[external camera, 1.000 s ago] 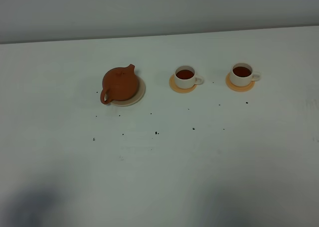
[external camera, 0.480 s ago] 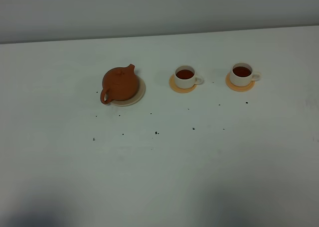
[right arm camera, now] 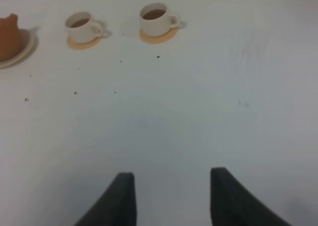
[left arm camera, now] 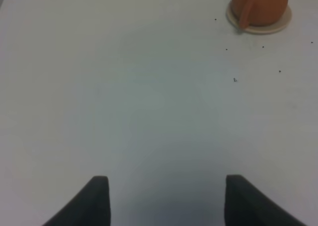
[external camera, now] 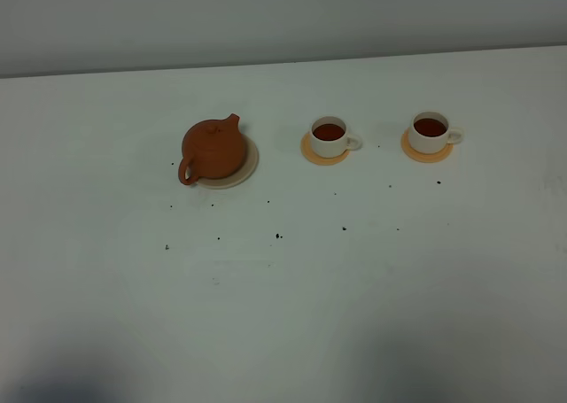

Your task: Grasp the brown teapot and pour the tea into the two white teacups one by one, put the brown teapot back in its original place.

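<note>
You are looking at a staged robot test bench rather than a lived-in room: a bare white table (external camera: 283,314) is filling nearly the whole exterior high frame, and a plain grey wall (external camera: 283,18) is running along the top edge. The only furnishings sitting on it are a tidy tea setup in the upper middle, namely a brown teapot (external camera: 213,149) on a cream saucer (external camera: 251,165) and two white teacups (external camera: 330,137) on orange coasters (external camera: 312,156), with dark specks (external camera: 278,236) lying scattered just below them.
</note>
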`<state>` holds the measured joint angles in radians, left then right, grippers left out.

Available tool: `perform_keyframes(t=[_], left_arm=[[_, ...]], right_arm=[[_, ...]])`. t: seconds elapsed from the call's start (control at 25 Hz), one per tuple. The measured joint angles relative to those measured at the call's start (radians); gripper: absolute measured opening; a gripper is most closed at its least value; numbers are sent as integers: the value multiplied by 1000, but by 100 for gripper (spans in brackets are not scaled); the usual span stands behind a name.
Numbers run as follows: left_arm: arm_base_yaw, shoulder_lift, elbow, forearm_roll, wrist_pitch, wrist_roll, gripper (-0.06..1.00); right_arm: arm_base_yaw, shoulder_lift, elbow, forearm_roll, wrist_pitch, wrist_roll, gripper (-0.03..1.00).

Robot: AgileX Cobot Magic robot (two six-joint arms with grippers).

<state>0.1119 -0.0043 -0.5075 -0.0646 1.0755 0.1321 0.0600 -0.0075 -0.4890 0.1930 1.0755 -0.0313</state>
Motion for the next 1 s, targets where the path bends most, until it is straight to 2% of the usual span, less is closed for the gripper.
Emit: perform_keyframes(t=[1.0], left_arm=[[0, 0, 0, 0, 0, 0, 51]], right_arm=[[0, 0, 0, 8, 0, 0, 36]])
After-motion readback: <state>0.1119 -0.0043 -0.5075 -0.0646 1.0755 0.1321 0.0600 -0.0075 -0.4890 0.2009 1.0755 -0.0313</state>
